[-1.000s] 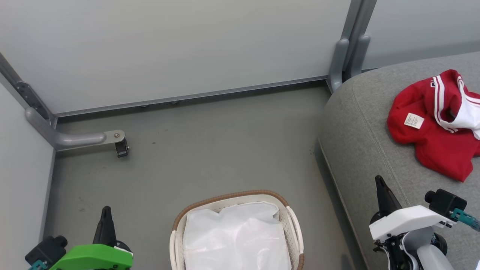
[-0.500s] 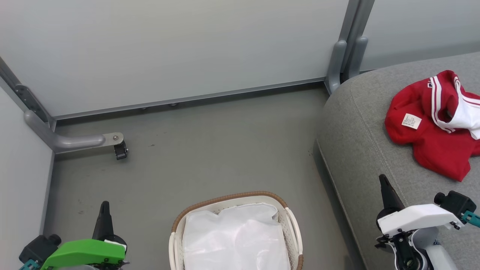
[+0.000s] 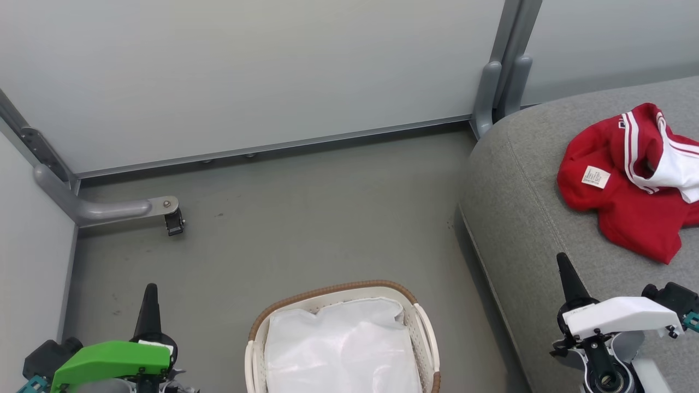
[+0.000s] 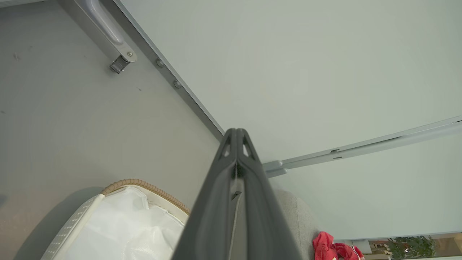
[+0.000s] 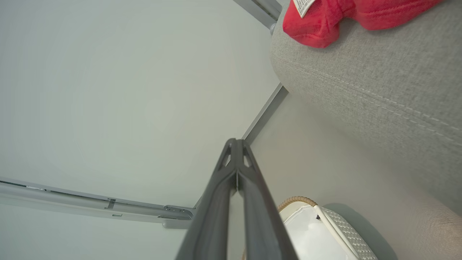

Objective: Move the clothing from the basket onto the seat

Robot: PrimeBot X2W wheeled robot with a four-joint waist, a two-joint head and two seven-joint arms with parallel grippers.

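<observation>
As the clothing (image 3: 622, 191) lies on the seat (image 3: 519, 229) at three o'clock, left gripper (image 3: 150, 295) and right gripper (image 3: 563, 267), both pinched together empty, should park clear.

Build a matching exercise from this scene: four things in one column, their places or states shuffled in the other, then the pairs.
1. clothing
2. basket
3. left gripper
4. seat

A. shut, holding nothing
B. grey, right of the basket
C. on the floor, white liner inside
D. lies on the seat

Pairs: 1-D; 2-C; 3-A; 4-B
</observation>
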